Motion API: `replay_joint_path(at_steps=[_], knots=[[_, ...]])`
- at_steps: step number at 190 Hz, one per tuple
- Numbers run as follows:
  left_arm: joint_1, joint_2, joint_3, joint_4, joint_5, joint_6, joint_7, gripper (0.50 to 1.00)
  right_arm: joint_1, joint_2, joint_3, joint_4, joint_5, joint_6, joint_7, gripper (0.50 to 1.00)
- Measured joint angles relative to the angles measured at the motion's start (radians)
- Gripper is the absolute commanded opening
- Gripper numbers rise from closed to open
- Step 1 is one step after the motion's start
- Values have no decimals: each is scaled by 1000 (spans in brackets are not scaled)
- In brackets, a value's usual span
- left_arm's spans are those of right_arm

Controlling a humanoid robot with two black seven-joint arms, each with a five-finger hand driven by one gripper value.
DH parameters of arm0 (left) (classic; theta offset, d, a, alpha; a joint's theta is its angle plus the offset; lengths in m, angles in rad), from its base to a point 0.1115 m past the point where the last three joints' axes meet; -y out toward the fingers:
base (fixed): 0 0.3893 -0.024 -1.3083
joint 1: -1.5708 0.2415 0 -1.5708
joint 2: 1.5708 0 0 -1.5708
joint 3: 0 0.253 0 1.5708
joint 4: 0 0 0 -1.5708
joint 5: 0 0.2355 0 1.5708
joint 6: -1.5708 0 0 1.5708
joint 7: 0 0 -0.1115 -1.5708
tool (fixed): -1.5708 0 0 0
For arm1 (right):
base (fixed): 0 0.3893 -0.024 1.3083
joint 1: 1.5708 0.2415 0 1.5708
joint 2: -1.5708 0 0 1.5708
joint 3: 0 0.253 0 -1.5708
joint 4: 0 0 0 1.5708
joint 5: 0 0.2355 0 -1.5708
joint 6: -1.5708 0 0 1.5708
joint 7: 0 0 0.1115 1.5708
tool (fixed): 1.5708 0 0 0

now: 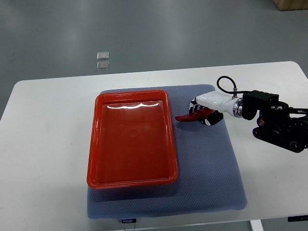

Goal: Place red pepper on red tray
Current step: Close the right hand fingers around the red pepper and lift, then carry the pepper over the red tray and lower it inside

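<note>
The right hand (204, 114) was curled around the red pepper (188, 117), arm coming in from the right edge over the counter (48, 125). The pepper sat in the fingers just right of the red tray (132, 139), its pointed end sticking out toward the tray's right rim, near it but not over it. I could not tell whether it was lifted or touching the mat. The left arm was out of view.

Handling, as a guess: the pepper looked small, thin and long, chili-shaped, so probably light. The glossy skin could be slippery. It was likely firm enough to hold shape but easy to pinch too hard or roll in the grip. Hold looked to be on the thicker end, with the tip free. That seemed a sensible spot, since the narrow tip gives little to grab.

The tray was empty, shallow, with a raised lip and a shiny floor showing light glare. The pepper would need to clear that lip and might slide or roll once let go.

The tray lay on a blue-grey textured mat (211, 178), soft-looking, which covered the middle of the white counter. The mat had bare space right of the tray. Beyond the counter was a grey floor (192, 29) with two small pale squares (103, 60) on it.
</note>
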Motion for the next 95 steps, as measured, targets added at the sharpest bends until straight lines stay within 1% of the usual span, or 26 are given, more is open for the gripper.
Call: replay_joint_path(at_steps=[33, 60, 95], knots=[[0, 0, 0, 0, 0, 0, 0, 1000, 7, -17, 11, -1, 4, -38, 0, 500], [0, 0, 0, 0, 0, 0, 0, 1000, 45, -29, 19, 3, 16, -57, 3, 500], [0, 0, 0, 0, 0, 0, 0, 1000, 63, 19, 37, 5, 18, -99, 6, 500]])
